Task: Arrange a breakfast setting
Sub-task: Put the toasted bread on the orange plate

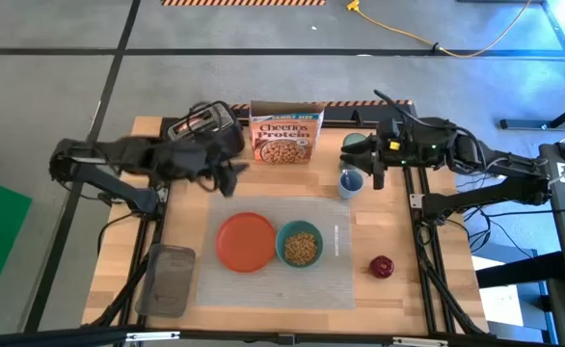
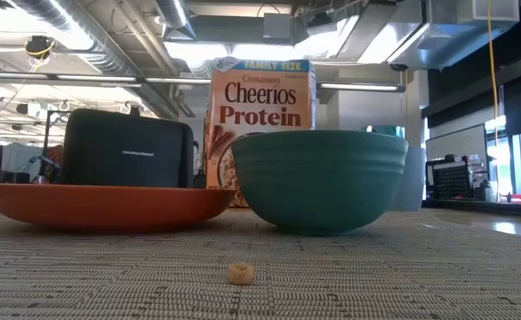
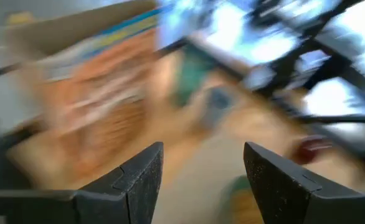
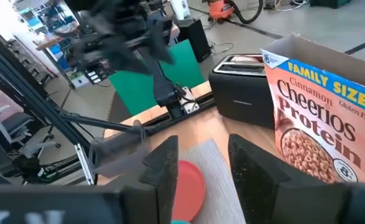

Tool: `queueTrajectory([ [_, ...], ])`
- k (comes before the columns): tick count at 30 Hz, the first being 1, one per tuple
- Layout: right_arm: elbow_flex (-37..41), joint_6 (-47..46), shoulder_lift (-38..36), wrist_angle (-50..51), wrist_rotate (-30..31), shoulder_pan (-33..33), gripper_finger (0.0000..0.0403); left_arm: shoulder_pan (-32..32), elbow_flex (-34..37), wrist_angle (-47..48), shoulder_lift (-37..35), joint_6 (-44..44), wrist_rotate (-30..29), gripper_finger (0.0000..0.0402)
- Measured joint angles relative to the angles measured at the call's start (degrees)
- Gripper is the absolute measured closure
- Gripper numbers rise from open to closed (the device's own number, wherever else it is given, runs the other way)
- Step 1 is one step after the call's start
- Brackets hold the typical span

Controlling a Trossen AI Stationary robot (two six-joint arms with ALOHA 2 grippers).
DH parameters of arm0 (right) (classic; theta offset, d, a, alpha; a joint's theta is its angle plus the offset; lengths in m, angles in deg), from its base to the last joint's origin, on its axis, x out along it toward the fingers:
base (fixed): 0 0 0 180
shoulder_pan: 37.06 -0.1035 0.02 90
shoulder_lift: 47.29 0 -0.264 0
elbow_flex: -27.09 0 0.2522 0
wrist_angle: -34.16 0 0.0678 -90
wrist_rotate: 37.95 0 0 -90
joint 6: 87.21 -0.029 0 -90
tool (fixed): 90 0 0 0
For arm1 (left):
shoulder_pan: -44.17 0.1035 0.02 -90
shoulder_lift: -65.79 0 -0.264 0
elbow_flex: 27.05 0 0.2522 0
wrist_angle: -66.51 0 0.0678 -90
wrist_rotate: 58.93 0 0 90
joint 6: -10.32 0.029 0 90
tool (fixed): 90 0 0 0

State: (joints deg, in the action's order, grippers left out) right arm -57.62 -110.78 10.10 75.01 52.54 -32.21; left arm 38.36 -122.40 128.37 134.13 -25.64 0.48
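Your wooden table point(image 1: 398, 280) carries a ribbed placemat point(image 1: 263, 285). On it, left to right: orange plate point(image 1: 245, 241), bare; teal bowl point(image 1: 300, 245) holding cereal. Left gripper point(image 1: 227, 179) and right gripper point(image 1: 374, 175) hang above, both part-open, holding nothing.

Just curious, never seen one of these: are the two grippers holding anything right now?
Left gripper: open, holding nothing, up near the toaster.
Right gripper: open, holding nothing, above the tumbler.
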Motion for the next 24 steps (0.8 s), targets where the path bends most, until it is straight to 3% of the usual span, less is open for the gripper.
queueTrajectory([
  [3, 0.6, -0.1, 0.1, 0.6, 0.2, 0.0, 0.0287, 7.9, -1.8, 10.9, 0.0, 0.2, 1.0, 0.0184],
  [6, 0.6, -0.2, 0.7, 1.2, 0.5, 0.0, 0.0294, 17.7, -2.0, 18.2, 0.0, 3.5, 6.5, 0.0184],
  [16, 0.6, -2.1, 1.1, 5.0, 1.1, 0.0, 0.0300, 47.7, -2.1, 22.4, 1.7, 26.5, 22.2, 0.0194],
  [24, 0.6, -3.2, 1.1, 5.6, 3.5, 0.0, 0.0300, 58.6, -2.1, 25.4, 9.9, 38.5, 27.3, 0.0233],
])
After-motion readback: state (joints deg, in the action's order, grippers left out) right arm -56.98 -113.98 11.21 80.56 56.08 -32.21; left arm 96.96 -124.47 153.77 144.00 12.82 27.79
